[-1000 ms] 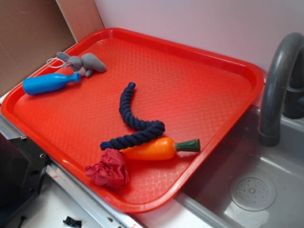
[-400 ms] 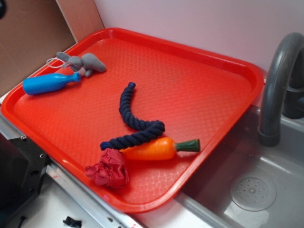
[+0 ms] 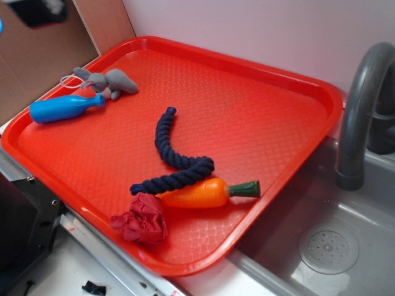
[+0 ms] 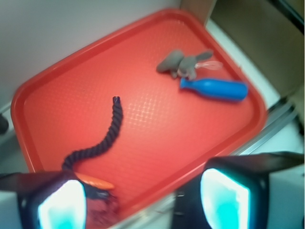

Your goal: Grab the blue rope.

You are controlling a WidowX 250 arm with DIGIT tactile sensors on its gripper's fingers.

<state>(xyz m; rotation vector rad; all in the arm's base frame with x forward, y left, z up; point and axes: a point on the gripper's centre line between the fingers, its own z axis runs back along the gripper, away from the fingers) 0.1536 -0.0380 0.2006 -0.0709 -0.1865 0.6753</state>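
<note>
The wrist view looks down from well above on a red tray (image 4: pixel 200 138) that fills most of the frame. The blue rope (image 4: pixel 102 143) lies on the tray's left half, running from one end near the centre down toward 7 o'clock in a gentle curve. Its lower end meets an orange carrot (image 4: pixel 95 182), mostly hidden behind the claw. At about 1 o'clock a grey plush toy (image 4: pixel 183 63) lies just beside a light blue bottle (image 4: pixel 217 89), the bottle's neck next to the plush. The claw (image 4: pixel 143 200) hangs above the tray's near edge at 6 o'clock, its two fingers (image 4: pixel 62 205) spread wide apart, holding nothing. The picture is slightly blurred.
</note>
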